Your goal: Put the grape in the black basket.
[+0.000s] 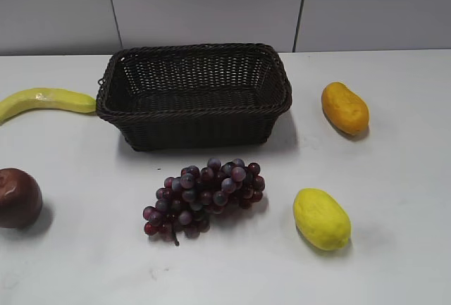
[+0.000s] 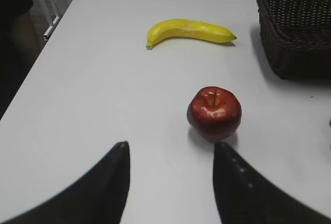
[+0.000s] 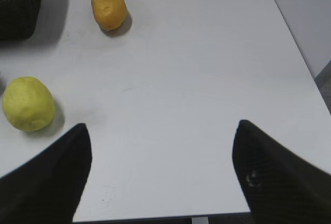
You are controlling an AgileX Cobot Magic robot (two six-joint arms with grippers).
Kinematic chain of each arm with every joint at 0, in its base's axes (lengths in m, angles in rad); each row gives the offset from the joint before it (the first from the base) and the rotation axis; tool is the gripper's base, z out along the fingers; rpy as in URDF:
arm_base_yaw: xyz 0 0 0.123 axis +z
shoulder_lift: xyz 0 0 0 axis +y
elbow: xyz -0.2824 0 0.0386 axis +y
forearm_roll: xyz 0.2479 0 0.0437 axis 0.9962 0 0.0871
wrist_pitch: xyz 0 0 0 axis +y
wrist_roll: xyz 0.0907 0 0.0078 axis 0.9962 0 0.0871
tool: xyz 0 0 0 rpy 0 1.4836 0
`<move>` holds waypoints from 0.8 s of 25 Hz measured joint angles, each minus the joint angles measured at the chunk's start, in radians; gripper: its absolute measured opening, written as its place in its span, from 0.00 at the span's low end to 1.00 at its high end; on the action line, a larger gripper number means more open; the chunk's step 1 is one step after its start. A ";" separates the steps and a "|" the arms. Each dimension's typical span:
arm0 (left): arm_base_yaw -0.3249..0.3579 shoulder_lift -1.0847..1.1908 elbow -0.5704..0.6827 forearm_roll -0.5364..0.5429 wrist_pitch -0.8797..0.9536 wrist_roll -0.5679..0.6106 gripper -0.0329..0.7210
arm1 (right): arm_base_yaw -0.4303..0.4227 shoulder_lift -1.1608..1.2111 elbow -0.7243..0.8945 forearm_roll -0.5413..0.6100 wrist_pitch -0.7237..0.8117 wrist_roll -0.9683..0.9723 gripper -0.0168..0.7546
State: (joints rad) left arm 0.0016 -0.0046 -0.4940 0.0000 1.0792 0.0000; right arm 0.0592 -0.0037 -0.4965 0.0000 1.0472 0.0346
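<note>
The grape bunch, dark purple-red, lies on the white table just in front of the black basket, which is empty. The basket also shows in the left wrist view and its corner in the right wrist view. Neither gripper shows in the exterior view. My left gripper is open and empty above the table near the left front edge, with a red apple just beyond its right finger. My right gripper is open wide and empty over the table's right front edge. Only a sliver of the grape shows in both wrist views.
A red apple lies at the left front. A banana lies left of the basket. An orange mango lies to the basket's right, and a yellow lemon-like fruit right of the grape.
</note>
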 joint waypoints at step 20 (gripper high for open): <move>0.000 0.000 0.000 0.000 0.000 0.000 0.69 | 0.000 0.112 -0.042 0.000 -0.064 0.000 0.82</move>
State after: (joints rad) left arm 0.0016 -0.0046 -0.4940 0.0000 1.0792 0.0000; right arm 0.0592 0.1086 -0.5385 0.0000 0.9830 0.0346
